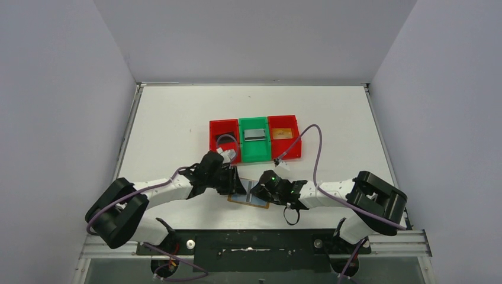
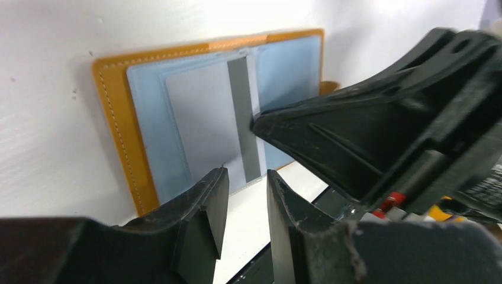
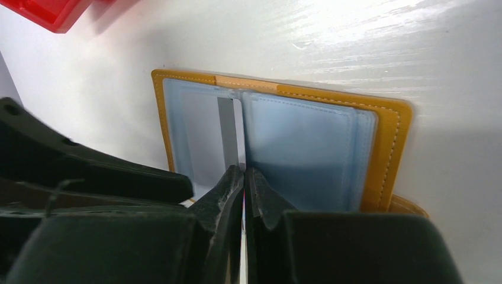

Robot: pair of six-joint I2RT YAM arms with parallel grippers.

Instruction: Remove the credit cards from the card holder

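The card holder (image 1: 248, 200) lies open on the table, orange-tan rim (image 2: 118, 118) up, with two pale blue-grey panels (image 3: 302, 148). A grey card (image 2: 201, 118) with a dark stripe (image 3: 227, 133) sits in one panel. My right gripper (image 3: 244, 171) is shut, its tips pressed on the holder's middle fold beside the stripe; its black fingers (image 2: 355, 130) cross the left wrist view. My left gripper (image 2: 247, 177) stands slightly open just off the holder's near edge with nothing between its fingers. From above, both grippers (image 1: 235, 177) (image 1: 253, 190) meet over the holder.
Behind the holder stand a red bin (image 1: 225, 141) with a dark card in it, a green bin (image 1: 256, 142) holding a grey card, and a second red bin (image 1: 284, 137) holding a tan card. The table's near edge (image 1: 254, 228) runs just below the holder.
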